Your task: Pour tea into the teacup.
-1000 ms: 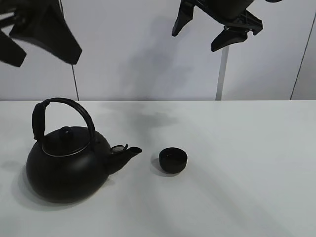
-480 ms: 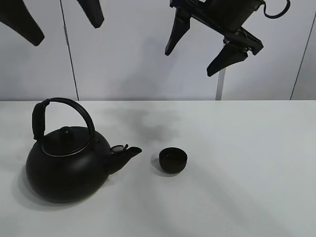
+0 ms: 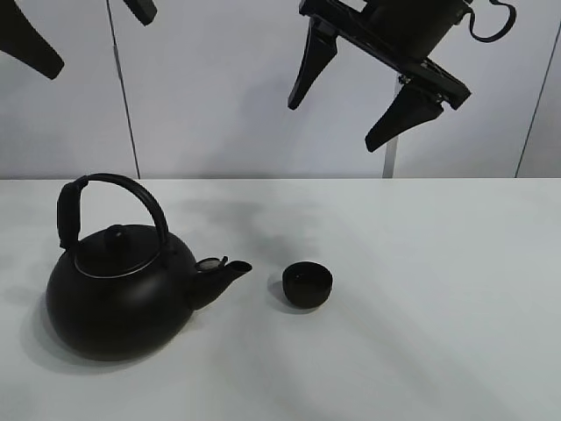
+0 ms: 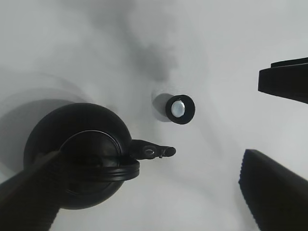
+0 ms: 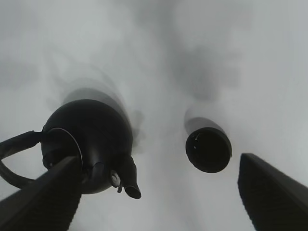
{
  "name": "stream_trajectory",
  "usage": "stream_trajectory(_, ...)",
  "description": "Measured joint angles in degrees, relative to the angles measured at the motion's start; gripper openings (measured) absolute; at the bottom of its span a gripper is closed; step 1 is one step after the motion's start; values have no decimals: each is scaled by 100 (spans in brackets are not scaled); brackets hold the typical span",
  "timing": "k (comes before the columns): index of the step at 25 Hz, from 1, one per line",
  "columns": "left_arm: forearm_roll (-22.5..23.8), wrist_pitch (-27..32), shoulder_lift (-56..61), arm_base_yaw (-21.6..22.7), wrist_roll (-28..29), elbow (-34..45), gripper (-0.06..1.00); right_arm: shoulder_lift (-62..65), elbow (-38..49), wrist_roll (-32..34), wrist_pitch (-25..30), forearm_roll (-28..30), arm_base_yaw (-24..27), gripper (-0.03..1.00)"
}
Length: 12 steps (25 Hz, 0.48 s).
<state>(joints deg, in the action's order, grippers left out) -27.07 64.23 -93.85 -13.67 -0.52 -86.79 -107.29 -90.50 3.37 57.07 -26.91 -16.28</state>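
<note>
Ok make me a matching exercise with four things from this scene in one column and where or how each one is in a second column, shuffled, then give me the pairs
1. big round black kettle
2. small round black teacup
3. right gripper
4. kettle's spout

A. open, high above the table
B. pointing toward the cup
C. standing on the table's left part
D. upright beside the spout, apart from it

Pairs: 1-C, 2-D, 3-A, 4-B
</note>
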Motion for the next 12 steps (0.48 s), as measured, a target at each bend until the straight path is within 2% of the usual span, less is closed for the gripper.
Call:
stream_trajectory(9, -6, 153, -216, 0, 271, 138, 69, 0, 0, 0, 11, -5, 0, 61)
stream_trajectory(12, -148, 126, -302, 0, 283, 196, 69, 0, 0, 0, 11, -5, 0, 61)
